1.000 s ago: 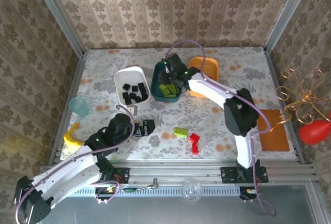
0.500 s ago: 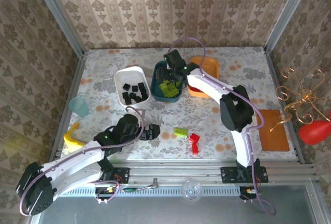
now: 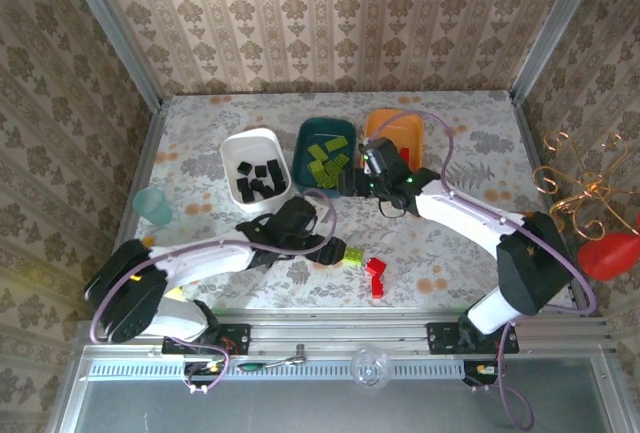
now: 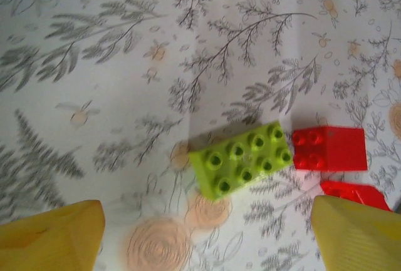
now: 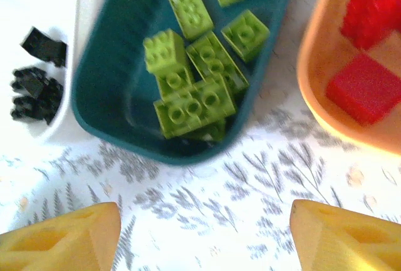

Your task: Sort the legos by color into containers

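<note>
Black bricks [image 3: 258,178] lie in the white tray [image 3: 250,136] toward the table's [image 3: 200,123] far edge. Beside it the dark teal tray [image 5: 106,89] holds lime bricks [image 5: 194,105], and the orange tray [image 5: 313,77] holds red ones [image 5: 360,89]. Toward the near edge lie three strays: a lime brick [image 4: 241,158], a red brick [image 4: 329,148] just beside its right end, perhaps touching, and a second red piece [image 4: 351,194] close by.

The left gripper [image 4: 203,221] hangs over the lime brick, fingers wide apart and empty. The right gripper [image 5: 203,221], likewise spread and empty, hovers at the teal tray's near rim.

Picking up the lime stray looks to be the step in hand. Next, the left fingers must drop and straddle it without catching its red neighbour.
</note>
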You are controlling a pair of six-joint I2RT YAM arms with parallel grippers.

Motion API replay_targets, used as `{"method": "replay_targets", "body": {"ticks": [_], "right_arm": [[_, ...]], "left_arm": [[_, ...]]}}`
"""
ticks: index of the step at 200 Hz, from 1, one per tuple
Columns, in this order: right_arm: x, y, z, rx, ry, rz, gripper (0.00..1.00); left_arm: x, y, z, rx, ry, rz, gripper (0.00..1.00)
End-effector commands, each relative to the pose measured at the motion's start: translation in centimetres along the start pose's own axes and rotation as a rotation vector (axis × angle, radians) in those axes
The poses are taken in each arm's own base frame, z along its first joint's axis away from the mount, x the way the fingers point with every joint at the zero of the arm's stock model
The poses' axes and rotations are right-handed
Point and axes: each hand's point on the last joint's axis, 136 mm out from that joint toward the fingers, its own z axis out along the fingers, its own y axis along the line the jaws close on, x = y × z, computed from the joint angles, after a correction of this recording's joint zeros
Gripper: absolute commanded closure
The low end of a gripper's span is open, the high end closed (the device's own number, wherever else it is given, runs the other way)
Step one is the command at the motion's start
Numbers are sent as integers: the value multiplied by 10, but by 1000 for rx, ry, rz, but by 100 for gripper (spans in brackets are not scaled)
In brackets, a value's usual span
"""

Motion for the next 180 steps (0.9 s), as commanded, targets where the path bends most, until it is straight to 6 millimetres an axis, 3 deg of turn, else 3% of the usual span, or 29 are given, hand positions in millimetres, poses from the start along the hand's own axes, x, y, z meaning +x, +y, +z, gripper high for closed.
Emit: {"method": "replay_targets", "body": {"ticks": [1, 44, 100, 136, 180], "right_arm": [[3, -10, -17, 5, -42, 36, 27], [15, -30, -45, 30, -75, 53, 27], [17, -54, -64, 78, -107, 78, 26], [15, -59, -66, 81, -116, 96, 26], [19, -60, -58, 74, -102, 108, 26]], "left_arm": [[-11, -4, 11, -3, 16, 82, 17], [-33, -23, 38, 82, 23, 85, 24], [-21, -38, 63, 205, 71, 4, 27], [0, -37, 61, 244, 102, -66, 29], [21, -44, 39, 307, 98, -133, 30]]}}
